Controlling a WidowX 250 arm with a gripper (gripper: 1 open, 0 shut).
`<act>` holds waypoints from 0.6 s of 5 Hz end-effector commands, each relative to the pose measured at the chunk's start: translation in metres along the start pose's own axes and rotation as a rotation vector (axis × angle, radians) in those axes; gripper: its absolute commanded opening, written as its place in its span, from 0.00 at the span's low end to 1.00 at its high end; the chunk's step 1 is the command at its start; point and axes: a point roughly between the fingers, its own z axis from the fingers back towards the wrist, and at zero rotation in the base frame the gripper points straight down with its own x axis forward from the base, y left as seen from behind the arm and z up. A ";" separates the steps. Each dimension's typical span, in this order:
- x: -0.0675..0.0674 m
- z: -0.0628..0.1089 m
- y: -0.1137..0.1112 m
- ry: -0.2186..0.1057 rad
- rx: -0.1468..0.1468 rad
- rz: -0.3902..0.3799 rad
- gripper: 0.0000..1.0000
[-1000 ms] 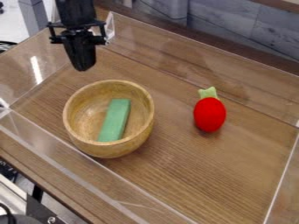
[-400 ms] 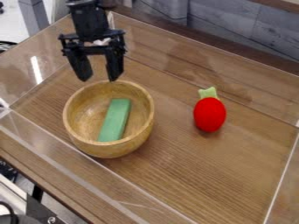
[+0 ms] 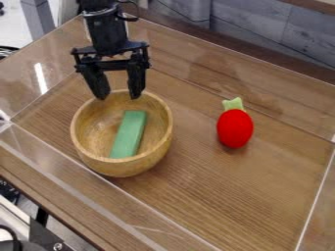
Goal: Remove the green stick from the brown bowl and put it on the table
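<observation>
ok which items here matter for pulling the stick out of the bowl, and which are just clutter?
Job items:
- small flat matte green stick, lying inside the bowl
- round light-brown wooden bowl
- dark wood-grain table, where the stick goes
- black gripper, fingers spread open above the bowl's far rim

Lying about:
- red strawberry-shaped toy with green top, on the table right of the bowl
</observation>
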 end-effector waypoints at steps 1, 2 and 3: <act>0.000 -0.007 0.001 -0.008 0.016 -0.025 1.00; 0.004 -0.019 0.005 0.003 0.026 -0.035 1.00; 0.007 -0.031 0.011 -0.007 0.022 -0.010 1.00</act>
